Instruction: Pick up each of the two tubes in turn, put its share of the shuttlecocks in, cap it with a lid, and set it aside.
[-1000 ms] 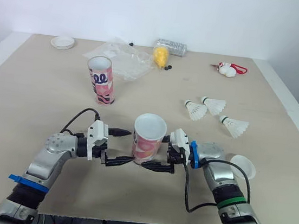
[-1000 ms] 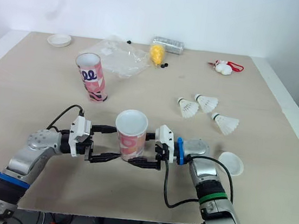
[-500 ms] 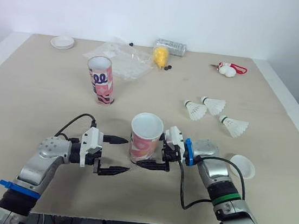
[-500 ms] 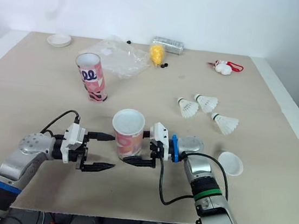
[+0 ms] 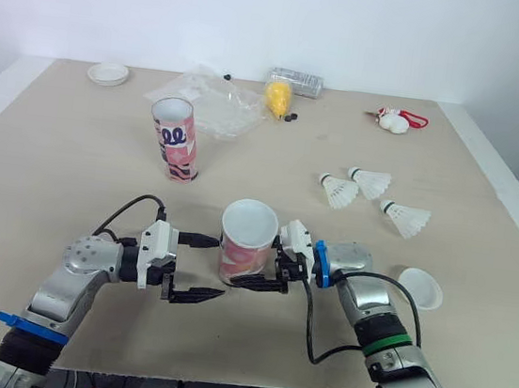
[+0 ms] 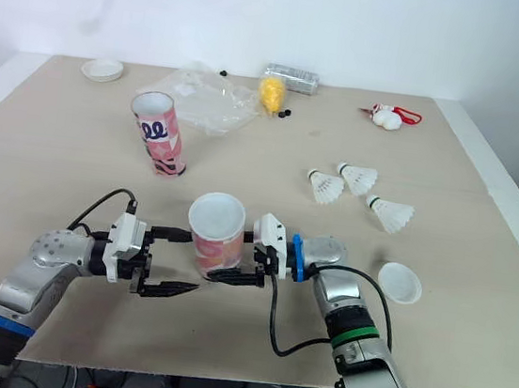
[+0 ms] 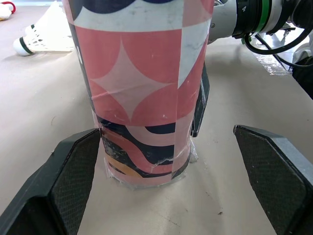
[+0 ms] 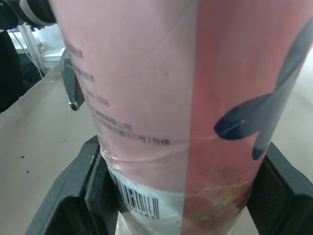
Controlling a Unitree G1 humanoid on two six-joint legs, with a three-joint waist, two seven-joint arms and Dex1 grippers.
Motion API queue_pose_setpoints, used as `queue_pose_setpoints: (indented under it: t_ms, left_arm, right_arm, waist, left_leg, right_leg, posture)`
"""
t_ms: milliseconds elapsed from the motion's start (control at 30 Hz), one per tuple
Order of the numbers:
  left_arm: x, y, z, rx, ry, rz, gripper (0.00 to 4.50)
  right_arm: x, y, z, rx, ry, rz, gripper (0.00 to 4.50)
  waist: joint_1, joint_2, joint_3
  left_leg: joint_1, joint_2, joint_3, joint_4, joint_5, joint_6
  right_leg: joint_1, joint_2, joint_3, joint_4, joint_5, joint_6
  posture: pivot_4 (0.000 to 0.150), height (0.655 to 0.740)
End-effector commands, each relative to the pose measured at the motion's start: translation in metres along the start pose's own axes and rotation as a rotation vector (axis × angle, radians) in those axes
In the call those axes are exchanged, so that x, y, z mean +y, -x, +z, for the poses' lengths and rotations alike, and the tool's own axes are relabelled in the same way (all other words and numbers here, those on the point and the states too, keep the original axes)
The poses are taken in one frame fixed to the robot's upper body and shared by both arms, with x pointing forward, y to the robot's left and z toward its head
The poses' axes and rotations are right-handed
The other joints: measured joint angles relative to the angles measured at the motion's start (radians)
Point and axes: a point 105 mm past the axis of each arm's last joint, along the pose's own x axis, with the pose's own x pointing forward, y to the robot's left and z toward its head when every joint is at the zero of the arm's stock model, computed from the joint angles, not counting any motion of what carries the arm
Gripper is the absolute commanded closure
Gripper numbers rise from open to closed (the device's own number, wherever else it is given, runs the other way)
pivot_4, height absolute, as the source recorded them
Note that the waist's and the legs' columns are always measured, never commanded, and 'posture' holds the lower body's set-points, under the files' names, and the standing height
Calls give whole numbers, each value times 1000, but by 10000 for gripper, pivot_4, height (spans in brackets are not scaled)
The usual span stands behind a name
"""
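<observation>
A pink patterned tube point(image 5: 246, 242) stands open-topped on the table near the front middle. My right gripper point(image 5: 253, 265) is shut on its lower part, one finger point(image 8: 80, 196) on each side of it. My left gripper point(image 5: 213, 267) is open just left of the tube, with one finger point(image 7: 73, 181) close to the tube's base point(image 7: 146, 166) and the other well apart. The second tube point(image 5: 176, 137) stands upright farther back on the left. Three white shuttlecocks point(image 5: 372, 181) lie at mid right. One white lid point(image 5: 421, 288) lies by my right arm, another lid point(image 5: 110, 72) at the far left corner.
A crumpled clear plastic bag point(image 5: 205, 97), a yellow object point(image 5: 278, 95) and a clear wrapped pack point(image 5: 297, 80) lie along the back. A red-and-white item point(image 5: 396, 121) sits at the back right. The table's right edge point(image 5: 514, 202) runs close to the shuttlecocks.
My left gripper stayed open and drew back to the left. My right gripper closed on the tube and shifted it a little leftward.
</observation>
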Motion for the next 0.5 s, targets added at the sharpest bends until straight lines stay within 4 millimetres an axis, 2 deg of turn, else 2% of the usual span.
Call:
queue_pose_setpoints:
  t_ms: [33,167,267,433,467,500]
  left_arm:
    - [2,5,9,-18,-46,21,0]
    - [3,4,11,-24,-52,26,0]
    - [2,0,16,-43,-56,17,0]
    - [-4,-7,22,-67,-54,-25,0]
    - [-5,-9,23,-72,-53,-33,0]
    - [-4,-12,27,-89,-39,-36,0]
  right_arm:
    - [-3,-2,9,-16,37,-2,11294]
    - [-4,4,19,-39,52,-30,11294]
    - [-7,15,37,-101,34,-100,11294]
    - [-5,46,64,-176,3,-267,11294]
    - [-6,54,69,-192,-6,-318,11294]
    - [-9,73,76,-209,-8,-423,11294]
  waist:
    - [0,0,0]
    - [0,0,0]
    - [1,0,0]
    - [4,0,0]
    - [3,0,0]
    - [4,0,0]
  left_leg:
    - [0,0,0,0,0,0]
    - [0,0,0,0,0,0]
    - [0,0,0,0,0,0]
    - [-1,0,0,0,0,0]
    - [-1,0,0,0,0,0]
    - [-1,0,0,0,0,0]
  right_leg:
    - [0,0,0,0,0,0]
    - [0,0,0,0,0,0]
    - [0,0,0,0,0,0]
    - [0,0,0,0,-1,0]
    - [0,-1,0,0,-1,1]
    - [0,-1,0,0,-1,0]
  posture:
    - [1500,7400]
    - [1500,7400]
    - [1500,7400]
    - [1500,7400]
    - [1500,7400]
    - [1500,7400]
